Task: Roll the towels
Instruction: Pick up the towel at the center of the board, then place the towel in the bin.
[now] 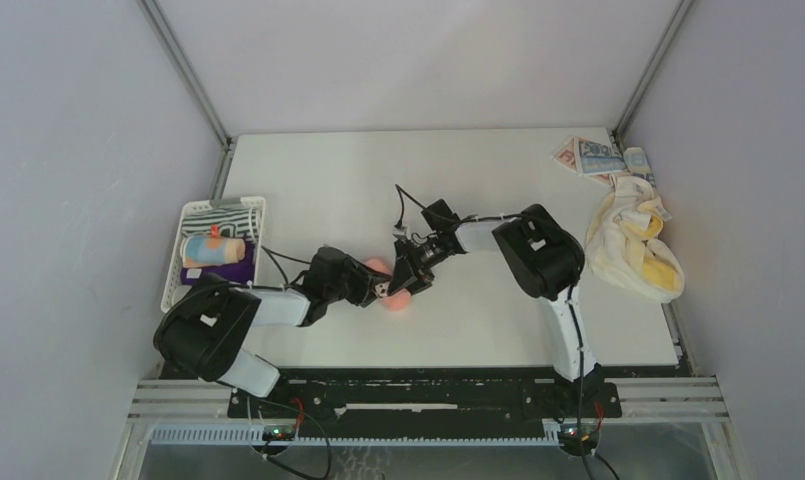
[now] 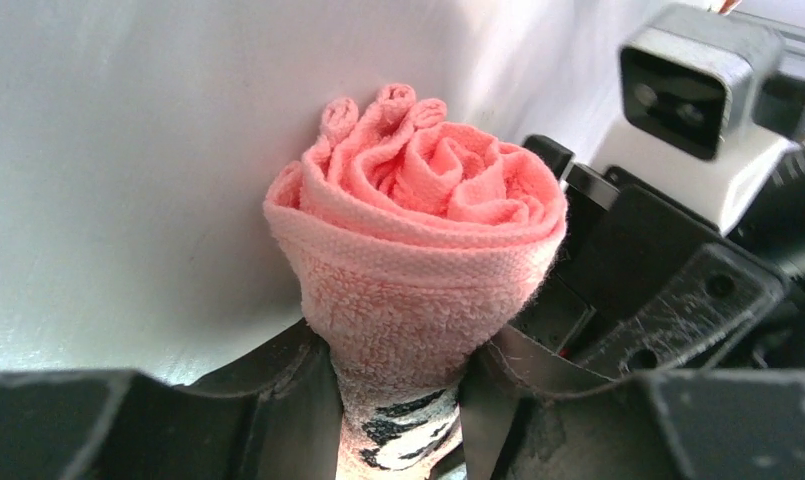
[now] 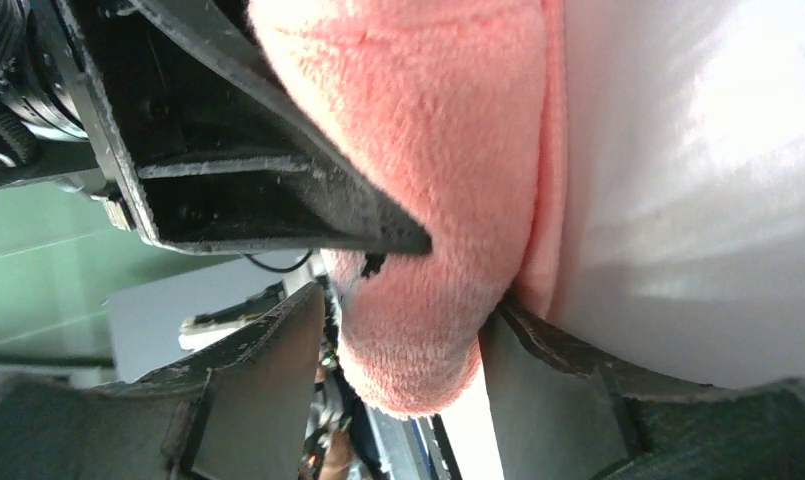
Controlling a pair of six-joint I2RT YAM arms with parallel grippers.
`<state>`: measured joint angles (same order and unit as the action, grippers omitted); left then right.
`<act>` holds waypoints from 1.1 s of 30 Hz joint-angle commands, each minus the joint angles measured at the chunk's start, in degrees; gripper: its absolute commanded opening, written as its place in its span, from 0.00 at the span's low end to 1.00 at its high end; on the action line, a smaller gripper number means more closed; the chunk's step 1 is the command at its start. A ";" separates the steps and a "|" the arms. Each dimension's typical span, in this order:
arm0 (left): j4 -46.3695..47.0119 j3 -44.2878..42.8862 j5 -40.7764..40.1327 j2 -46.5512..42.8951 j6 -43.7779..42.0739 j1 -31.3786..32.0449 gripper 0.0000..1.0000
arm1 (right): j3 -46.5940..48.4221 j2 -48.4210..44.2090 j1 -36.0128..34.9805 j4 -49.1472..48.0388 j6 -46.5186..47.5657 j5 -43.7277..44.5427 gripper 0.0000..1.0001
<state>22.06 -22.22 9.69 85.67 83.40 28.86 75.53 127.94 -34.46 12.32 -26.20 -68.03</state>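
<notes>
In the middle of the table, the salmon-pink towel is rolled tight. My left gripper pinches it between both fingers, while my right gripper stands loose around the same roll, one finger touching and a gap at the other. At the left edge, the white basket holds a light-blue roll; in the far right corner lie the cream-yellow towel and the blue-printed towel.

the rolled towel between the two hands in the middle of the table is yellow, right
No: the rolled towel between the left hand and the right hand mid-table is pink, not yellow, as the left wrist view shows.
</notes>
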 commanded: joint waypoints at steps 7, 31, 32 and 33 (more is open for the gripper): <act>-19.75 -0.75 -2.65 -4.52 -1.79 -0.65 0.34 | -13.15 -27.75 7.46 5.94 9.81 25.87 0.66; -60.85 -14.04 1.69 -45.51 -21.70 -42.30 0.33 | -31.61 -62.83 13.54 0.04 8.40 41.76 0.84; -61.20 -14.60 3.62 -45.47 -23.17 -46.13 0.33 | -31.69 -63.17 13.63 -0.26 8.39 41.49 0.84; -61.21 -15.26 5.82 -45.01 -24.44 -49.36 0.33 | -31.80 -63.26 13.65 -0.42 8.42 41.25 0.85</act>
<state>-34.41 -33.17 7.88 40.86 67.00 -10.35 44.40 67.53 -21.52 15.70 -16.80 -26.81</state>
